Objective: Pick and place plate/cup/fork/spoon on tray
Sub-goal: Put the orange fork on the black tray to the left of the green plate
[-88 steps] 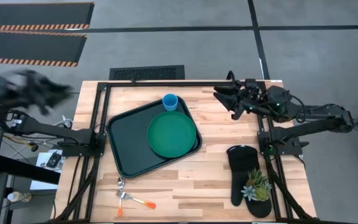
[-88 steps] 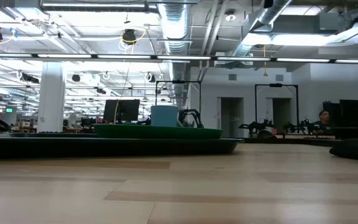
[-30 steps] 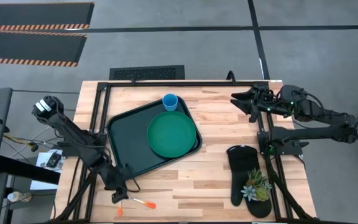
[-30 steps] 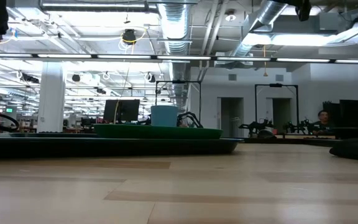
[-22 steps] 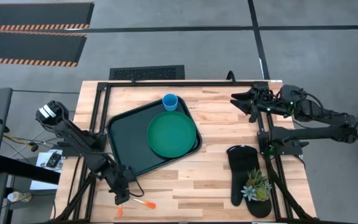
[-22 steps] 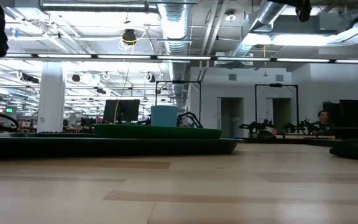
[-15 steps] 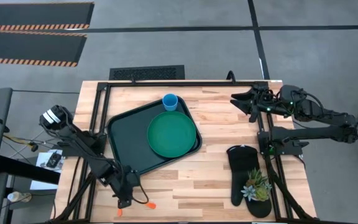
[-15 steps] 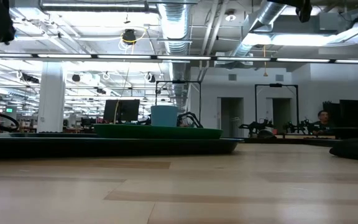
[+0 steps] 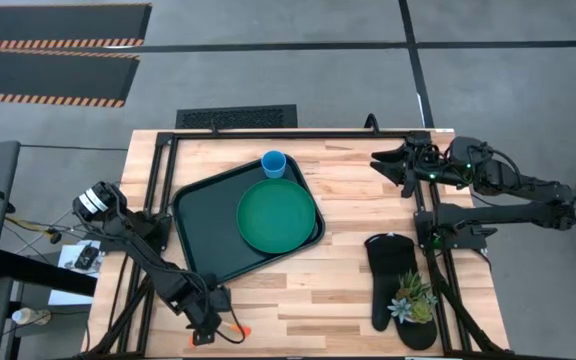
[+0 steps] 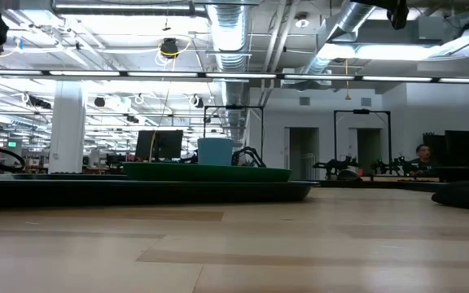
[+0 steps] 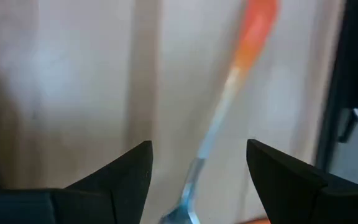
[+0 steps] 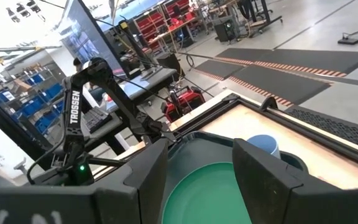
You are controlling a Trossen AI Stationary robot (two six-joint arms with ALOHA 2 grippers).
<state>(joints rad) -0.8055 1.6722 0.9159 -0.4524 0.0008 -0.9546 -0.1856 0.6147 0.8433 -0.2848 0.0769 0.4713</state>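
Bright ceiling lights; left wrist view blurred.

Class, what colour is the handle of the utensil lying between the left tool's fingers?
Orange; the fork handle shows best in the left wrist view.

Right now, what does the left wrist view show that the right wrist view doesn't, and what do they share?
Only the left wrist view shows the fork with its orange handle, lying on the table between the open left fingers. Only the right wrist view shows the tray, the plate, the cup, and the left arm across the table, seen past the open right fingers. Both show the wooden table.
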